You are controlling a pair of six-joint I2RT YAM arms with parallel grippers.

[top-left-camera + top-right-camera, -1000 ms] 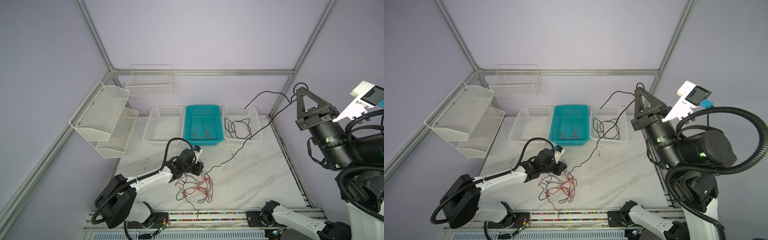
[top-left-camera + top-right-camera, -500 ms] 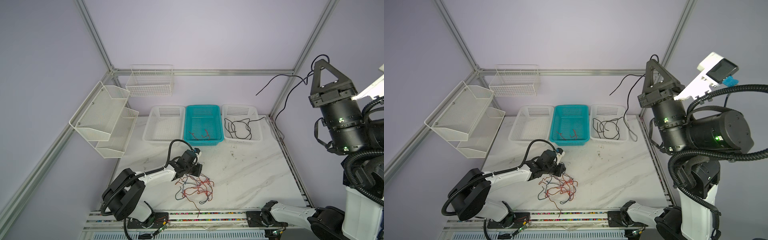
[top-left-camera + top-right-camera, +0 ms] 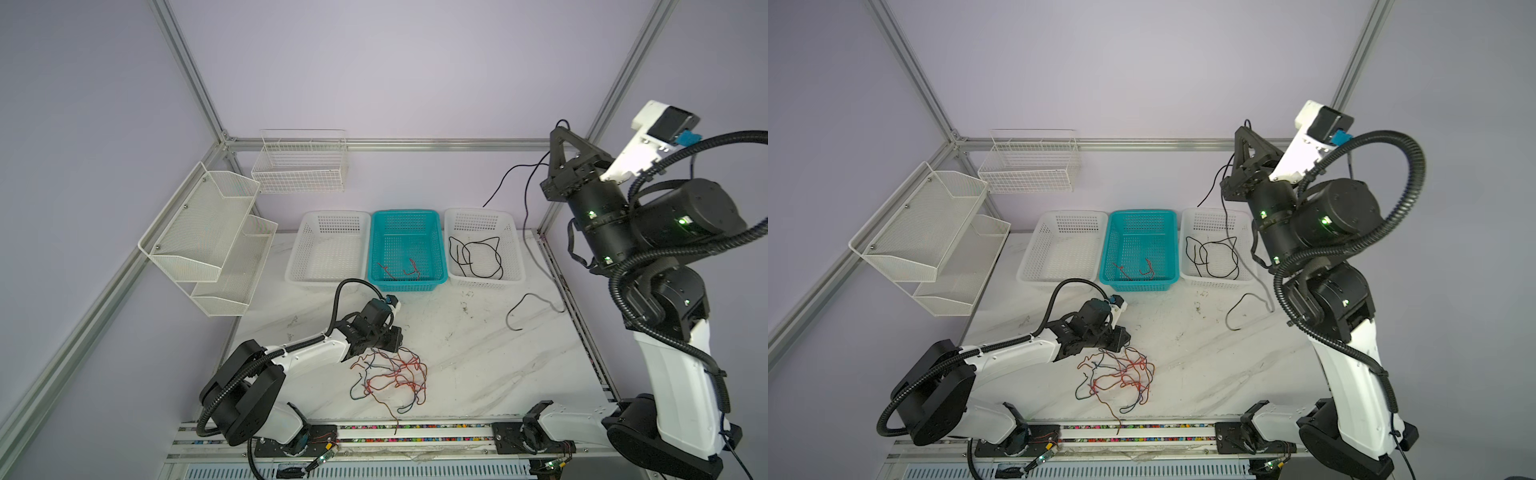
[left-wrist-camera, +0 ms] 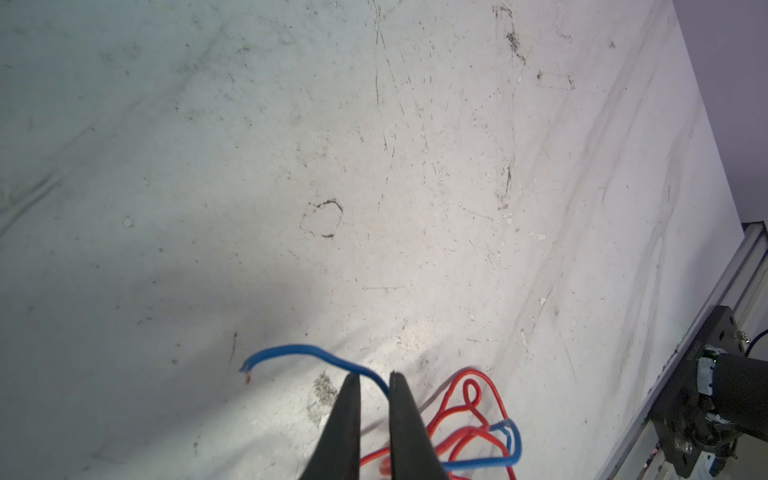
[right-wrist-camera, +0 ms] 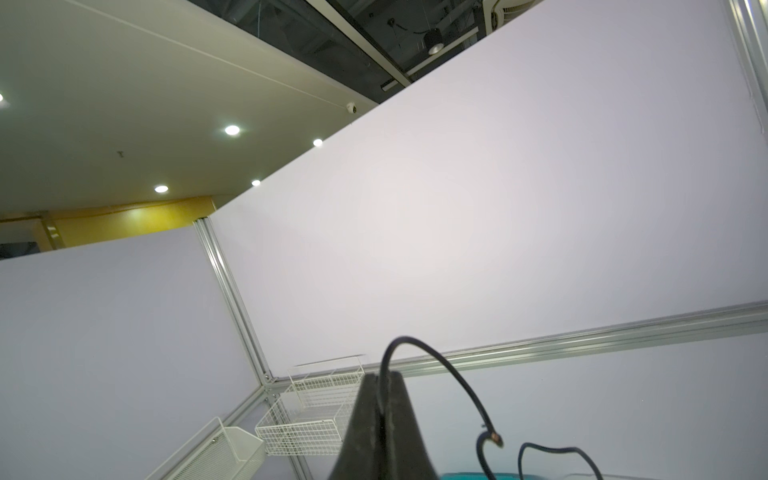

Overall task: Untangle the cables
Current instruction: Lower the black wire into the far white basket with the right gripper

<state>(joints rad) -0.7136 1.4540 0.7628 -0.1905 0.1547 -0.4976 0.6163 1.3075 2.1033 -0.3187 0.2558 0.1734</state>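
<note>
The left gripper (image 4: 375, 377) sits low at the far-left edge of a loose tangle of thin red-orange and blue wires (image 3: 392, 376) on the near middle of the white marbled tabletop (image 3: 478, 365). Its two dark fingers (image 4: 351, 415) stand a little apart. One blue wire (image 4: 299, 349) from the tangle runs through the gap, touching one finger's inner edge but not pinched, and its bare end lies free on the table. The right gripper (image 5: 380, 376) is raised high at the far right, with its fingers pressed together on a thin black cable (image 3: 528, 295). The cable arcs out of the fingertips and hangs down. One stretch drops to the right side of the table and curls there, just near of the right-hand white perforated plastic basket (image 3: 515, 249). That basket holds coiled black wires (image 3: 473, 257). The teal plastic basket (image 3: 376, 249) beside it on the left holds short red-orange wire pieces (image 3: 409, 270).
</note>
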